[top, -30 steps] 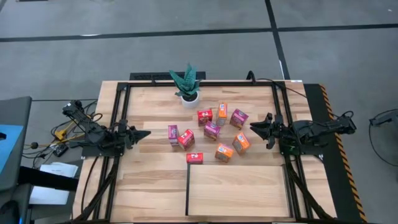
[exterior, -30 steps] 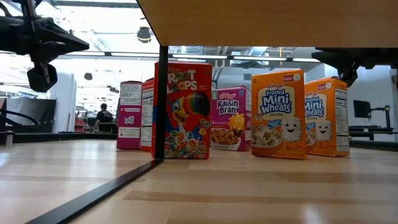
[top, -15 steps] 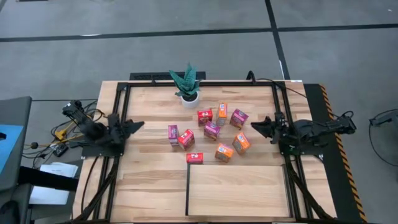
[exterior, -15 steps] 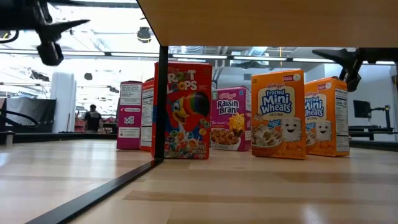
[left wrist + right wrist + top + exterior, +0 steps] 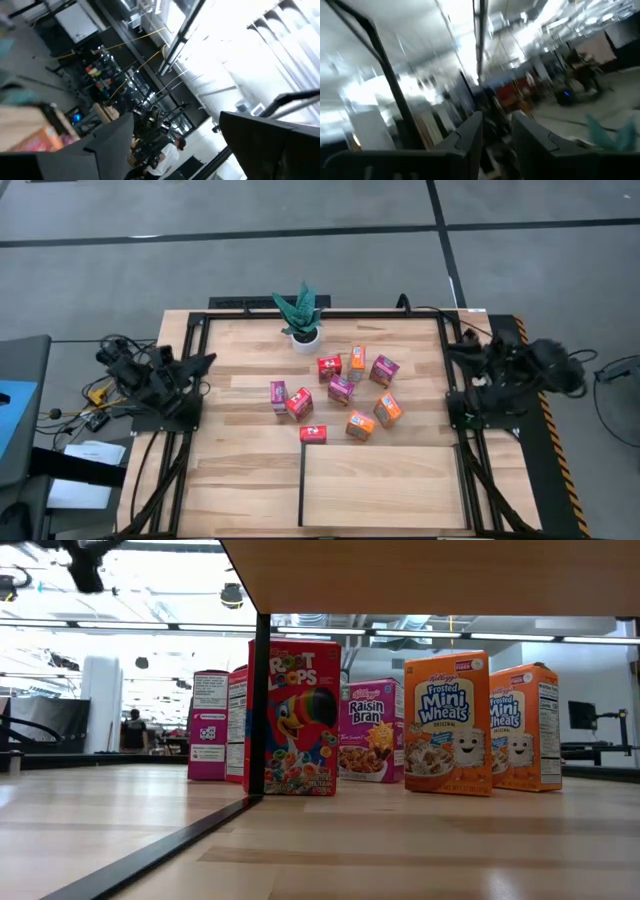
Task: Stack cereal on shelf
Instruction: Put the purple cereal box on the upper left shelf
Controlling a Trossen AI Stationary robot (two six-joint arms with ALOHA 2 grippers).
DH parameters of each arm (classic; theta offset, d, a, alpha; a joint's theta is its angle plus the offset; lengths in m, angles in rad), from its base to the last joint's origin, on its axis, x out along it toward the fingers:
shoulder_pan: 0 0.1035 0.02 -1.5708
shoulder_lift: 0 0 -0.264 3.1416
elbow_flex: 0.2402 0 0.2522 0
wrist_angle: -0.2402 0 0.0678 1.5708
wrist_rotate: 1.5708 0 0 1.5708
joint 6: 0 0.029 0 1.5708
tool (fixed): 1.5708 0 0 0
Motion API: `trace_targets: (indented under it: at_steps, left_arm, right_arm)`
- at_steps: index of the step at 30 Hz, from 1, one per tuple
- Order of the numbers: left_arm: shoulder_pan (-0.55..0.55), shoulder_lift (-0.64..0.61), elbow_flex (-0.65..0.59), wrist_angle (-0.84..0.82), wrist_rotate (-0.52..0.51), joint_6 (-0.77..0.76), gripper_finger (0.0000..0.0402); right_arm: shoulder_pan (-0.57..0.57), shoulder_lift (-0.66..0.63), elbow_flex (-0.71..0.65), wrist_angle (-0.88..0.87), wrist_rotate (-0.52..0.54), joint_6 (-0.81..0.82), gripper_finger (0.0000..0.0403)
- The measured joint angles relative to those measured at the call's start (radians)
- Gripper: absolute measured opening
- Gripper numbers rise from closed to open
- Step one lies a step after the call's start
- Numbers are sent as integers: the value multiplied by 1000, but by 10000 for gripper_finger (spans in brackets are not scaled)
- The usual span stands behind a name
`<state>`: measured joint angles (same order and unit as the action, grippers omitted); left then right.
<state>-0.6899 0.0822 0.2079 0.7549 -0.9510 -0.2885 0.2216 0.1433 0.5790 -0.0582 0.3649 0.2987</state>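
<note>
Slatted wood tabletop: 9 cardboard cereal boxes loose; smooth shelf bare. Both grippers' jaws: left open, can't tell if still moving; right partly open.

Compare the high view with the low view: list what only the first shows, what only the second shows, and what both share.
Only the high view shows the potted plant, all nine cereal boxes at once, the whole shelf panel lying bare, and both arms at the table's sides, with the left tool and right tool off the boxes.

Only the low view shows the printed fronts: Froot Loops, Raisin Bran, Frosted Mini Wheats, plus a person far behind.

Both show boxes standing upright on the tabletop.
</note>
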Motion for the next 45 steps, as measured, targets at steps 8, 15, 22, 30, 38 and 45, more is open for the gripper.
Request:
trace_targets:
  at_steps: [8, 15, 22, 30, 38, 45]
  left_arm:
    - [0, 186, 345, -326, -1, 86, 291]
    - [0, 326, 623, -666, -4, 88, 291]
    - [0, 413, 701, -757, -4, 93, 291]
    - [0, 422, 701, -805, -6, 60, 291]
    - [0, 422, 701, -843, -2, 36, 291]
    - [0, 422, 701, -946, -2, -70, 291]
  right_arm:
    - [-2, 375, 499, -619, 130, -12, 129]
    - [-3, 673, 739, -984, 251, -10, 161]
    - [-102, 857, 768, -1151, 181, 99, 265]
    - [-349, 1058, 769, -1182, -69, 17, 346]
    - [-558, 1238, 769, -1155, -250, -118, 365]
    - [-603, 1353, 769, -1110, -268, -190, 362]
